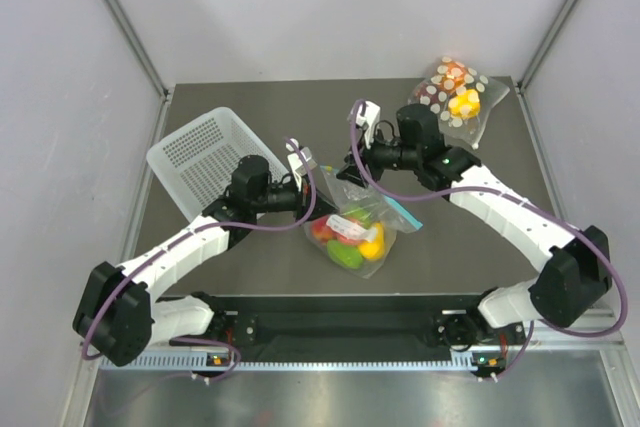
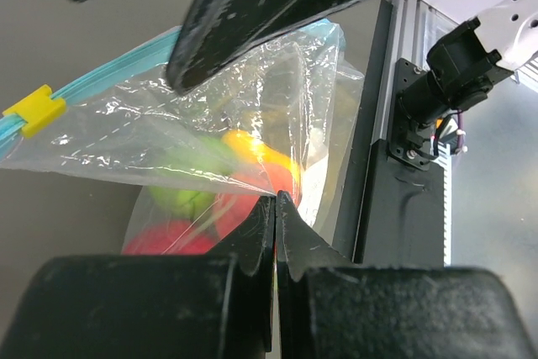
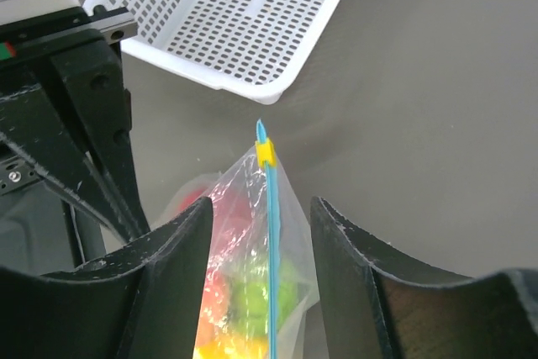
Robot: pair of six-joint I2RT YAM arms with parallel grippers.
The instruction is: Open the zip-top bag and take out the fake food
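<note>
The clear zip-top bag (image 1: 352, 232) sits mid-table with its top lifted. It holds the fake food: two red (image 1: 322, 230), two green (image 1: 346, 255) and one yellow fruit (image 1: 373, 241). The teal zip strip (image 3: 271, 250) carries a yellow slider (image 3: 266, 154). My left gripper (image 1: 312, 197) is shut, pinching a fold of the bag's plastic (image 2: 276, 197); the fruits (image 2: 181, 197) show through the bag. My right gripper (image 1: 350, 169) is open, its fingers (image 3: 181, 245) straddling the zip strip from above without touching it.
A white perforated basket (image 1: 205, 155) lies at the back left, and it also shows in the right wrist view (image 3: 235, 14). A polka-dot bag (image 1: 455, 95) with yellow and orange pieces lies at the back right. The table's front rail (image 2: 403, 174) is close in front of the bag.
</note>
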